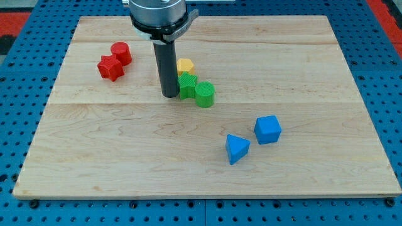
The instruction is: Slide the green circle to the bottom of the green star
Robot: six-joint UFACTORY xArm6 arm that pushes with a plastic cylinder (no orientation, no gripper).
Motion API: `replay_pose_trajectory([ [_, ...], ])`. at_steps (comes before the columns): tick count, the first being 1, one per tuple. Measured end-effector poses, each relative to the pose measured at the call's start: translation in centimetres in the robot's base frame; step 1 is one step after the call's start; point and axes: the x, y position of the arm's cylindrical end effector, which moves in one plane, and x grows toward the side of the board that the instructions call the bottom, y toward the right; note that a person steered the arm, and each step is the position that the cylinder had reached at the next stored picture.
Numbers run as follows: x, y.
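Observation:
The green circle (205, 94) stands near the board's middle, touching the lower right side of the green star (187, 85). My tip (169, 95) is on the board just to the left of the green star, close to it or touching it. The rod rises straight up from there to the arm at the view's top. A yellow block (184, 65) sits right above the green star, partly hidden by the rod.
A red circle (121, 53) and a red star (110, 68) sit together at the upper left. A blue cube (268, 129) and a blue triangle (237, 148) lie at the lower right. The wooden board (75, 169) lies on a blue pegboard.

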Motion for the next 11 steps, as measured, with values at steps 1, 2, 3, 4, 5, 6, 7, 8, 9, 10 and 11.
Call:
replay_pose_trajectory([
  [1, 3.0, -0.1],
  [2, 6.6, 2.2],
  [3, 2.2, 10.5],
  [4, -1.2, 14.8],
  [5, -2.1, 13.0],
  [6, -1.8, 8.8],
  [7, 0.6, 6.6],
  [8, 4.2, 6.1],
  [9, 6.0, 6.1],
  [10, 8.3, 6.1],
  [11, 9.1, -1.8],
])
